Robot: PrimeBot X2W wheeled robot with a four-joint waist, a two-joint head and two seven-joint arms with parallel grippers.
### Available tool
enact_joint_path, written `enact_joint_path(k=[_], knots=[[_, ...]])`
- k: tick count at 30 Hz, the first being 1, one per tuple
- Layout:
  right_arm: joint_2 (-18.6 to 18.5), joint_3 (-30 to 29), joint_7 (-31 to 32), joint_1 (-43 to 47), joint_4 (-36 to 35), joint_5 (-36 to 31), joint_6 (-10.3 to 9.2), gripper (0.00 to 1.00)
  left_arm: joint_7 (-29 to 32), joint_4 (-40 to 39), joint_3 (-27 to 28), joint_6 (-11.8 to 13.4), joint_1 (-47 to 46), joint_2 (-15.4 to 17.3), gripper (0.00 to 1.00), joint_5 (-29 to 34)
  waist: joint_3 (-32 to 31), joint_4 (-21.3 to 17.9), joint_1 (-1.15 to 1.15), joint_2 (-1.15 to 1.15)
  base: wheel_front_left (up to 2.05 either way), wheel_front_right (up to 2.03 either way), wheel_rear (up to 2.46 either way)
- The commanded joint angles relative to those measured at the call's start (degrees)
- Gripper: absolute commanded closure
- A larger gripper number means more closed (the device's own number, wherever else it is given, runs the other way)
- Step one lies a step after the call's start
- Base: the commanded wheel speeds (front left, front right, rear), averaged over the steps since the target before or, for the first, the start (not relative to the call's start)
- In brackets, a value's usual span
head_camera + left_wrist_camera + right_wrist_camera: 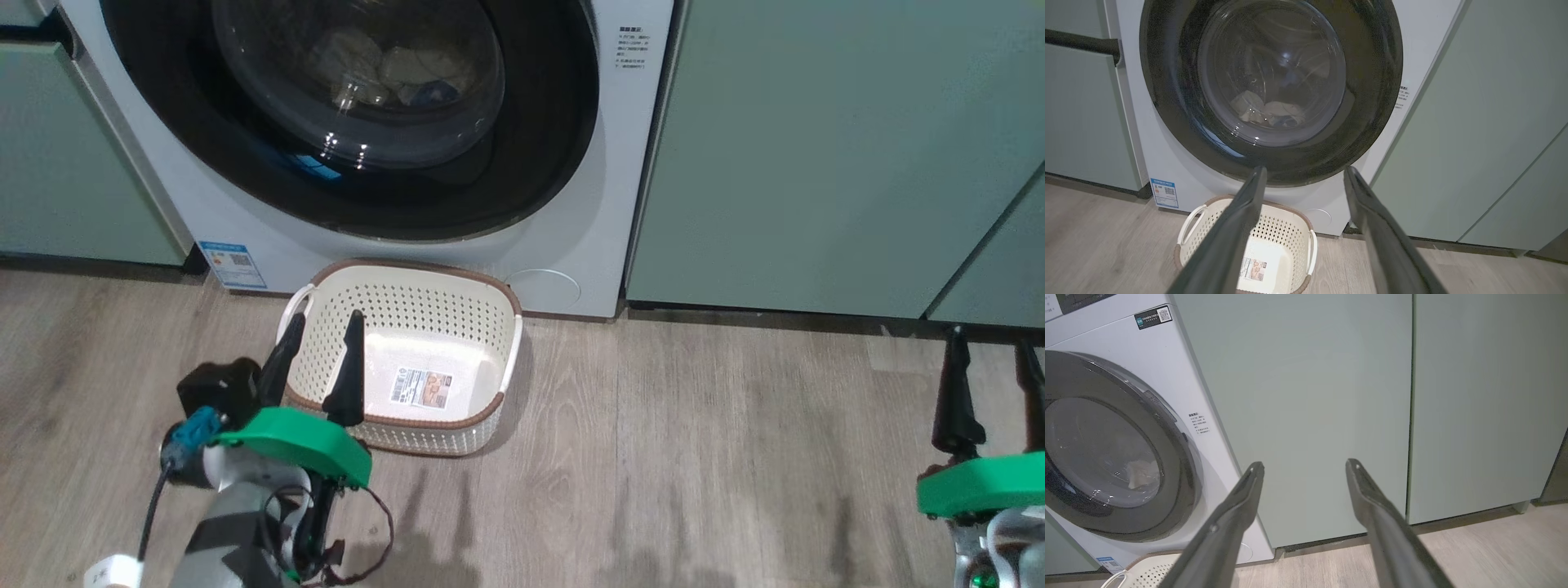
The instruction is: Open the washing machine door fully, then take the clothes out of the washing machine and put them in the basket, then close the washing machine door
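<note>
Head view: basket (433,314) just below door (359,114) (shut)

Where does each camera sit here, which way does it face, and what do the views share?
Head view: up high, looking forward and down at the washing machine door, the basket and floor; left gripper lower left, right gripper lower right, both open.
Left wrist view: behind the basket, facing the door head-on, clothes behind the glass; own gripper at bottom.
Right wrist view: right of the door, facing green cabinet fronts; own gripper at bottom.
All three share door and basket.
</note>
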Motion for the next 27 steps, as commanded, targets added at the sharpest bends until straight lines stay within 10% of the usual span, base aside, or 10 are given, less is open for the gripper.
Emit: enact_joint_path(k=[1, 27], knots=[[-1.12, 1.16, -1.04, -3.78, -2.20, -1.47, -0.15, 0.00, -0.90, -2.02, 1.86, 0.42, -3.52, 1.07, 0.00, 2.37, -0.02, 0.05, 0.00, 0.00, 0.00, 0.00, 0.00], [-1.32, 5.23, -4.14, -5.10, 3.63, -4.43, -0.17, 0.00, -4.00, 3.71, 3.70, 0.32, -6.47, 1.01, 0.00, 14.03, -0.10, 0.08, 0.00, 0.00, 0.00, 0.00, 0.00]])
